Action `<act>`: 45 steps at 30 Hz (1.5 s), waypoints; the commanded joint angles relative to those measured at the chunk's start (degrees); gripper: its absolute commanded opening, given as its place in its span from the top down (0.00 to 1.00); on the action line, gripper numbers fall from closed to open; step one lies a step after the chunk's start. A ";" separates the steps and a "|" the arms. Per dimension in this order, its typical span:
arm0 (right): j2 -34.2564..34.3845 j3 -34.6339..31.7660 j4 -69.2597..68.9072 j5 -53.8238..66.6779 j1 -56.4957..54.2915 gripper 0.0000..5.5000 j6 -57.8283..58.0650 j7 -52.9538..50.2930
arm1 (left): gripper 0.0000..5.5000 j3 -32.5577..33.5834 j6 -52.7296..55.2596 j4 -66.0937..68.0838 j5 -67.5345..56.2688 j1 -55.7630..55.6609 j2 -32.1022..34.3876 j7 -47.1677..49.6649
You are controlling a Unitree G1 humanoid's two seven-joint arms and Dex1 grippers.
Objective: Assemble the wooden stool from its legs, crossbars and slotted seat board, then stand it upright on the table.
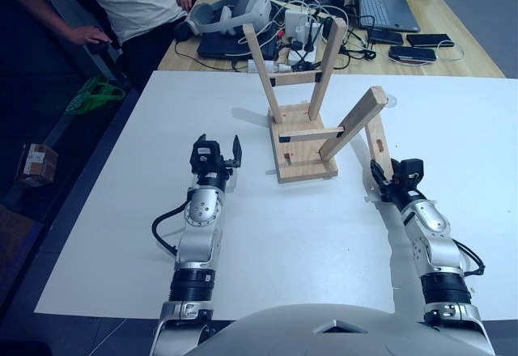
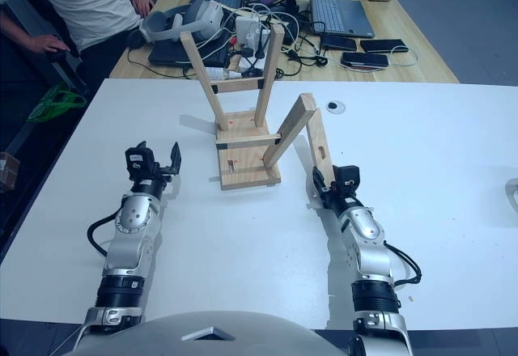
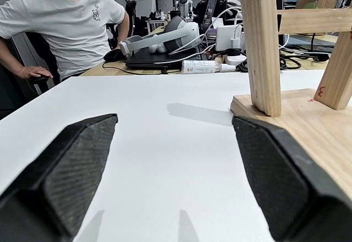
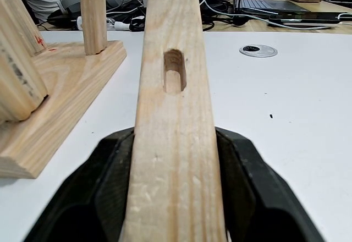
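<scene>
White and matte, the table [image 1: 307, 243] fronts a wood-topped desk [image 1: 465, 52] strewn with laptops, phones and cables. The seat [image 1: 306, 163], a flat rectangular board of pale, grained wood, lies near the table's middle. Two square-section legs [image 1: 263, 69] stand up from its far side, splaying apart toward their tops. A crossbar [image 1: 295, 77] with dark bands at its ends joins them partway up. A third leg [image 1: 354, 125] rises from the seat's right side, tilted steeply outward to the right. A second crossbar [image 1: 303, 135] spans low over the seat to meet it.

The right gripper [image 1: 380, 174] is just right of the seat. Its black fingers [image 4: 118, 170] are clamped on the side faces of a fourth leg [image 4: 176, 115] at its near end. That leg is a straight, smooth-planed bar with a rounded slot [image 4: 175, 70] cut into its upper face. It points away toward the tilted leg's top, and I cannot tell whether the two touch.

The left gripper [image 1: 218, 141] hovers above the table left of the seat. It is spread wide and holds nothing. Its wedge-shaped pads [image 3: 71, 165] are black and finely textured.
</scene>
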 commanded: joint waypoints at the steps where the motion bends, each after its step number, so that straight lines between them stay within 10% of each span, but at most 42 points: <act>1: 1.04 0.44 2.47 -0.09 1.24 0.62 2.14 -0.27 | 0.32 0.18 0.65 0.74 0.92 -0.78 -0.20 0.18; 20: 0.99 0.58 1.04 -1.32 -0.30 0.62 4.31 -2.45 | 0.32 -0.10 -0.22 1.11 2.72 -0.44 -0.43 0.24; 29: -0.73 -0.29 -2.87 0.35 -3.96 0.36 11.82 -1.86 | 0.33 -0.24 -0.68 2.10 3.15 -1.17 -1.24 0.45; 40: -3.77 2.11 -4.49 -1.40 -7.48 0.36 24.05 -0.80 | 0.43 0.76 0.02 3.45 3.27 -1.18 -2.09 1.14; 45: -3.77 2.38 -4.38 -2.43 -7.94 0.52 24.69 -0.89 | 0.44 0.91 0.45 3.62 3.47 -1.59 -2.00 1.38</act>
